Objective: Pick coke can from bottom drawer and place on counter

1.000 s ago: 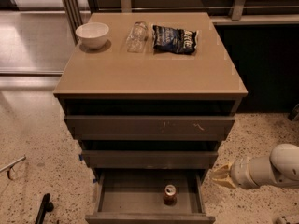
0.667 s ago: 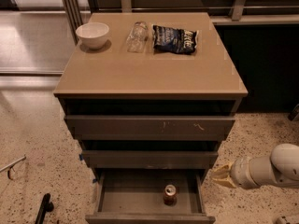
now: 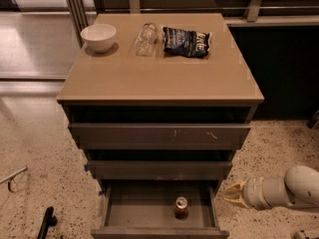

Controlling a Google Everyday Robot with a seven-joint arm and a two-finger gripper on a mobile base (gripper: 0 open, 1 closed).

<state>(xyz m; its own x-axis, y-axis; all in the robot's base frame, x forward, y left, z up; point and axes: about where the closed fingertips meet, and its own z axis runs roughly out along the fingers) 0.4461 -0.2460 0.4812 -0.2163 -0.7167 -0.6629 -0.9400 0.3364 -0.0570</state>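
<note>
Down at the lower right, beside the cabinet: the gripper (image 3: 233, 194), pale and yellowish, at the end of a thick white arm (image 3: 284, 189) reaching in from the right edge and pointing left. Hovers outside the bottom drawer (image 3: 158, 232), near its right wall and about level with it, touching neither the drawer nor anything in it. Cannot tell how far open; has hold of nothing that shows. In the bottom drawer, pulled well out toward the camera: the coke can (image 3: 181, 207), upright, silver top and tab facing up, red body below. Sits on the drawer floor right of the middle, nearer the right wall than the left, apart from all the walls and from the gripper. Above, two wider drawers, the middle drawer (image 3: 159, 169) and the top drawer (image 3: 159, 134), each with a dark gap over its grey-brown front; pale scuffs on the top one, right of centre. Over these, the counter (image 3: 159, 83), tan and faintly glossy, with three things along its back edge: a white bowl (image 3: 98, 37) at the left, a clear plastic bottle (image 3: 145, 38) lying on its side near the middle, a dark snack bag (image 3: 187, 42) lying flat just beside the bottle on the right. Around the cabinet, a speckled floor (image 3: 40, 143); on it, at the lower left, a black object (image 3: 46, 223) of unclear kind.
</note>
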